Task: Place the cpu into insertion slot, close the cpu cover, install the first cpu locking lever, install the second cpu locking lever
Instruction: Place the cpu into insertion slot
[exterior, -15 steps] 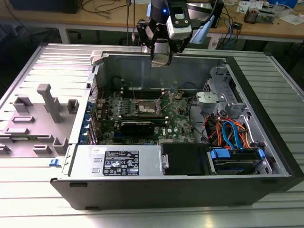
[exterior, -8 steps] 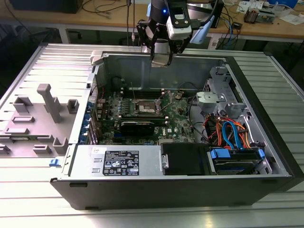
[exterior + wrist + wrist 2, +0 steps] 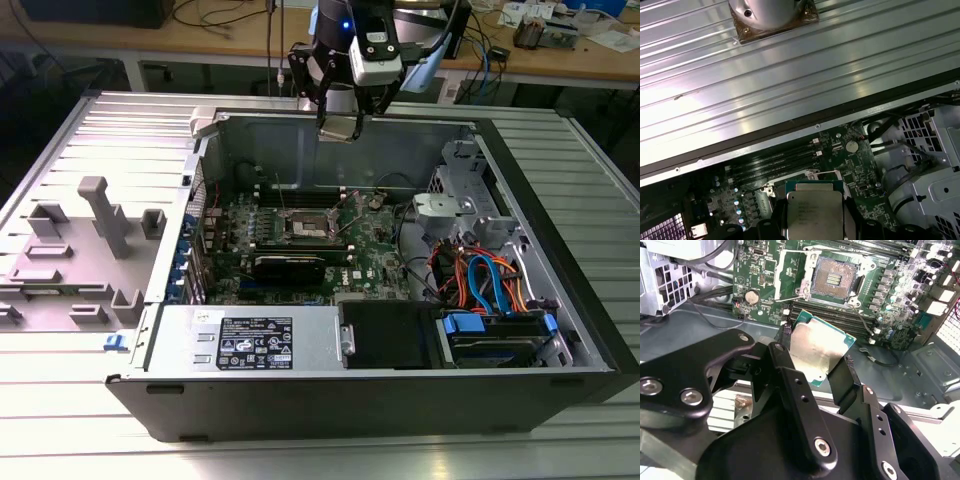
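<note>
Black two-finger gripper [image 3: 815,367] clamps the flat square silvery-tan cpu [image 3: 817,351] by opposite edges, in open air well above the bare motherboard socket [image 3: 833,277].

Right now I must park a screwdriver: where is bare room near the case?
Bare ribbed table in front of the case and on the exterior view's right of it. Crowded: grey fixtures, cables inside, gripper holding the cpu.

Black gripper [image 3: 815,360], silver screws [image 3: 822,446] (hex-socket), white camera [image 3: 375,55]

One cpu [image 3: 817,347], one pincer [image 3: 812,360], one open computer case [image 3: 330,400] — inside it one green motherboard [image 3: 375,240], one socket [image 3: 835,277], one coin battery [image 3: 751,296].
</note>
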Controlling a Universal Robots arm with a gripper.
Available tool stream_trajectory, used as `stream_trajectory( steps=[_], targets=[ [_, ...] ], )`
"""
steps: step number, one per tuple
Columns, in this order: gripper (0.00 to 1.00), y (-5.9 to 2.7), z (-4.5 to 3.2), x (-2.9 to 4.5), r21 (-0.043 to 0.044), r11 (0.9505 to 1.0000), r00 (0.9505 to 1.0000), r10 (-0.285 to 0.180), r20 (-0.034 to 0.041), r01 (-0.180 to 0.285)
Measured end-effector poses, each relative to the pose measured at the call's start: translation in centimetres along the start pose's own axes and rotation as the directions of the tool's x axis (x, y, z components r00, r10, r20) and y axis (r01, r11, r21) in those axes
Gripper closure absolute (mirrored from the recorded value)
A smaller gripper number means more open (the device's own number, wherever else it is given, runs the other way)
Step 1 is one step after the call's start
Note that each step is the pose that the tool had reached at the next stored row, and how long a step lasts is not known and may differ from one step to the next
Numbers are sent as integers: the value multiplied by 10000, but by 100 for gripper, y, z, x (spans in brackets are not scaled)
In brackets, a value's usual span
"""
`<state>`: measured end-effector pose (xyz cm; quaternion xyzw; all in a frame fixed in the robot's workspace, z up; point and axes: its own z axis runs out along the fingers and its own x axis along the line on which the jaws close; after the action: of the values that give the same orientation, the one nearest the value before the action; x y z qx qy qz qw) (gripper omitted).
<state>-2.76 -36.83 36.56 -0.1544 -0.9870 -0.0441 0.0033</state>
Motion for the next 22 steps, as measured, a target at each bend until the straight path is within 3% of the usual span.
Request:
stream_trajectory(
  steps=[22],
  targets=[
    [46, -5, 8, 4, -30, 9928, 9927, 1201, 102, -1201]
  ],
)
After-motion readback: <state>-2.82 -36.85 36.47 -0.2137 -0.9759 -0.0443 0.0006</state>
